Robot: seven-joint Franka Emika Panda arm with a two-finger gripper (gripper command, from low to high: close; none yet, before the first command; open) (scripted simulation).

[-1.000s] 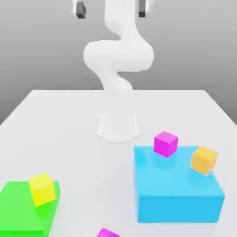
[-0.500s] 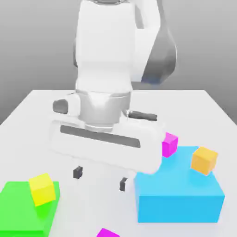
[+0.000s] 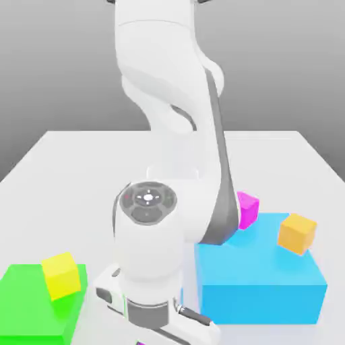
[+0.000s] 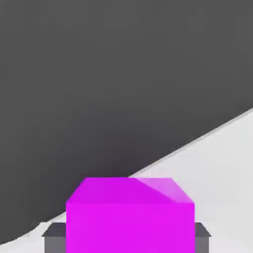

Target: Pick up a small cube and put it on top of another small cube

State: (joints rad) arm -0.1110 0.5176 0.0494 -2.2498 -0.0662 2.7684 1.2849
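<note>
A small magenta cube (image 4: 130, 215) sits between the two dark fingers (image 4: 53, 238) of the gripper (image 4: 126, 237) in the hand view, with a grey finger pad showing at each of its lower sides. The pads lie right against the cube's sides, so the fingers look pinched onto it, though the contact itself is hard to judge from this close. Under and beside this cube is the pale white table (image 4: 222, 163), with dark backdrop beyond its edge. In the exterior view, a second magenta cube (image 3: 247, 209) of the same kind rests at the middle of the far edge of a large blue block (image 3: 259, 276), partly hidden behind the robot's arm (image 3: 172, 101). A small orange cube (image 3: 297, 233) sits tilted on the same blue block, toward the exterior view's right and near that edge. The white arm bends down from its upper part and reaches toward the near edge of the table, its round wrist (image 3: 148, 202) facing the camera and the hand passing out of the lower edge of the exterior view, between the two big blocks. On the exterior view's left is a large green block (image 3: 27, 303), and a small yellow cube (image 3: 60, 275) stands tilted on its upper corner. The blue and green blocks stand well apart.
</note>
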